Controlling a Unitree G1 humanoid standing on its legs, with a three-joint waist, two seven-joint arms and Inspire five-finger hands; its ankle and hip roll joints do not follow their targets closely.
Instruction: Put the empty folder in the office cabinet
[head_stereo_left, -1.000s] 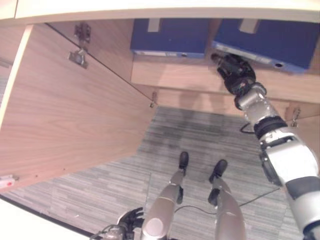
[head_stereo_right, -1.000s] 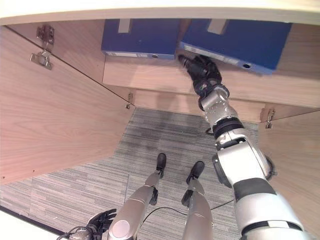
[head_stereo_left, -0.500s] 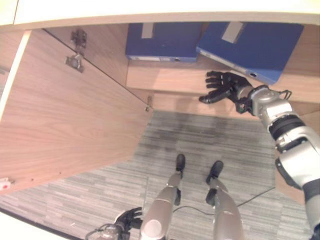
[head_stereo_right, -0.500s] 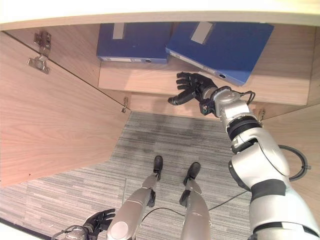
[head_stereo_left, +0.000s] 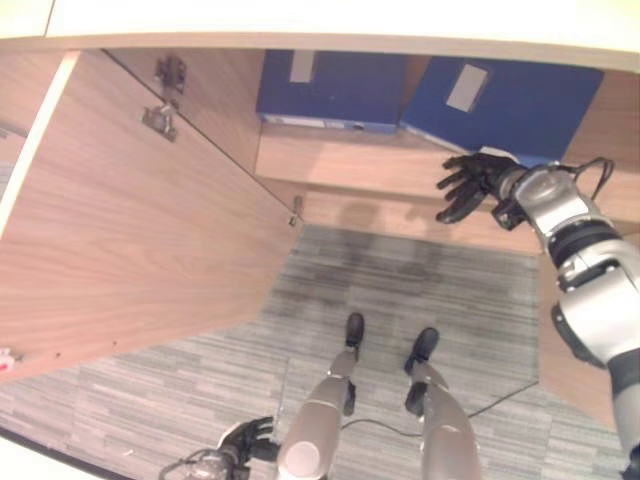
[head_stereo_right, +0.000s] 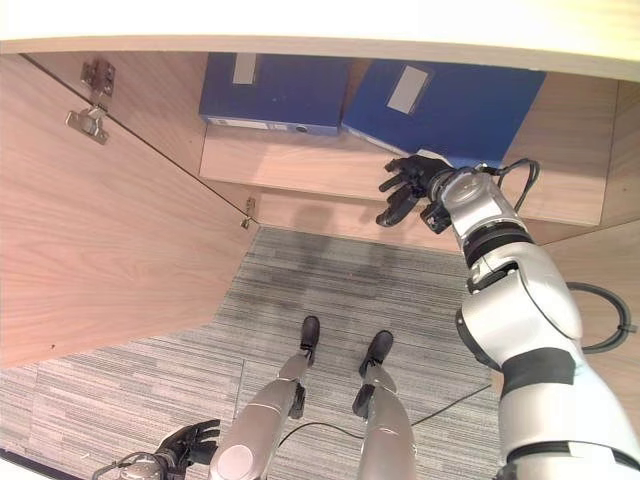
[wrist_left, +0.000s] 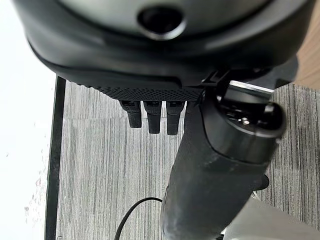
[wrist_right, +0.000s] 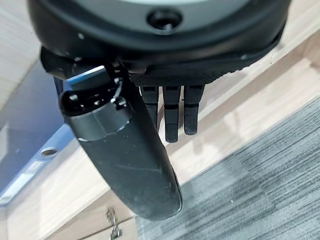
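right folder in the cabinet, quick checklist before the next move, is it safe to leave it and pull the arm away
1. Right robot hand free of the folder: ok, fingers straight, nothing held.
2. Right folder inside the cabinet: ok, on the shelf.
3. Right folder lying square: not ok, it sits at an angle beside the left folder.
4. Right folder fully on the shelf: ok, its near edge sits back from the shelf's front edge.
5. Cabinet door out of the way: ok, swung open.
6. Left robot hand free: ok, low and holding nothing.

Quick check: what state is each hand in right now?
Left hand: open, holding nothing, beside the left thigh.
Right hand: open, fingers spread, holding nothing, just off the blue folder.
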